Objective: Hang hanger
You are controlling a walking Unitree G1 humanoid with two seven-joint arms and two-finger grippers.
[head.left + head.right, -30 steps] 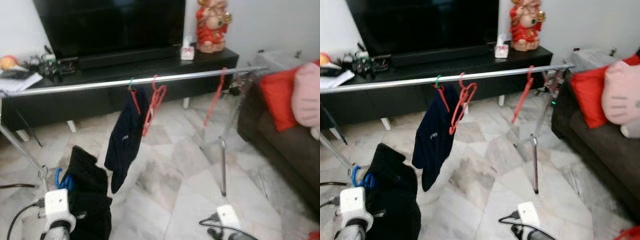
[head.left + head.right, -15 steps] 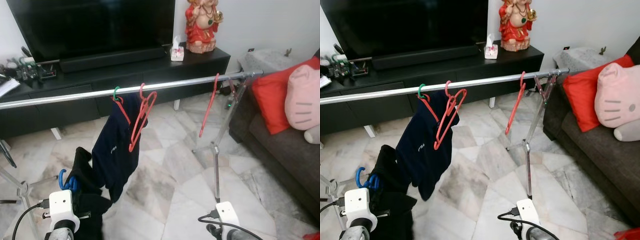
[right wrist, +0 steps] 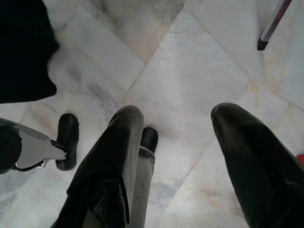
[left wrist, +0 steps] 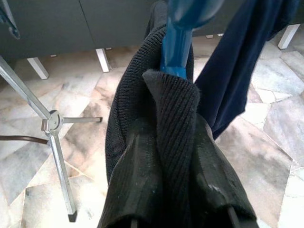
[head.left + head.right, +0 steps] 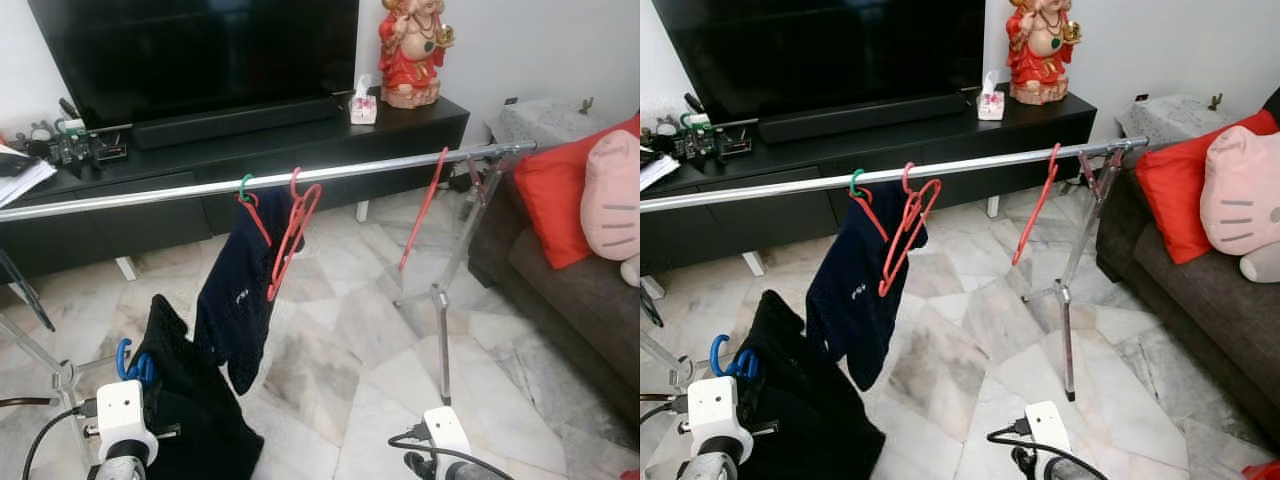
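Marble floor (image 3: 190,61) spreads beneath the right gripper (image 3: 180,156), its fingers apart and empty. Left gripper (image 4: 178,156) is clamped on a black garment (image 4: 137,104); the blue hanger (image 4: 178,42) rises just beyond its fingertips.

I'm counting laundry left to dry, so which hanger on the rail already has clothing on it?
The green-hooked hanger on the rail carries a navy garment. The red hanger beside it and the red hanger near the rail's right end hang bare.
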